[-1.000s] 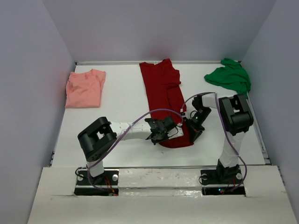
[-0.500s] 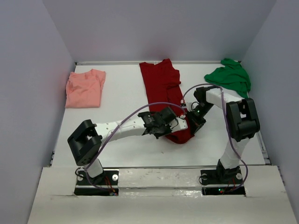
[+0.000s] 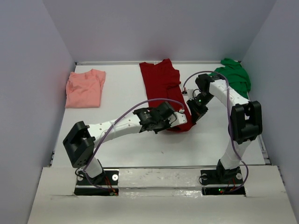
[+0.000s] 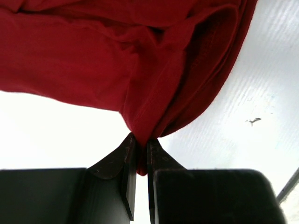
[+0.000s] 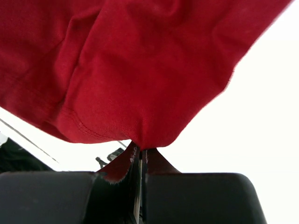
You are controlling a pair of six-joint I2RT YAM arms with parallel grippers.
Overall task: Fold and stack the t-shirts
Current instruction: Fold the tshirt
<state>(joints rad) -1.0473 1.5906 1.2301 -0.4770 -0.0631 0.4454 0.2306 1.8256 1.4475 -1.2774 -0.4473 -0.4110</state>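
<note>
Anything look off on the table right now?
Only the green shirt, crumpled in a heap at the far right corner. The dark red shirt is mid-fold, its edge pinched by left gripper and right gripper.

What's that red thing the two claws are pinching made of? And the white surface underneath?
Red shirt: soft matte knit cloth, probably cotton; it drapes, wrinkles and shows a stitched hem. Table: smooth white board, maybe laminate or painted; faint streaks, no weave.

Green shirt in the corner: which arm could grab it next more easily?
Probably the right: the green shirt lies at the far right, nearer the right gripper than the left gripper. Both pinch the dark red shirt.
</note>
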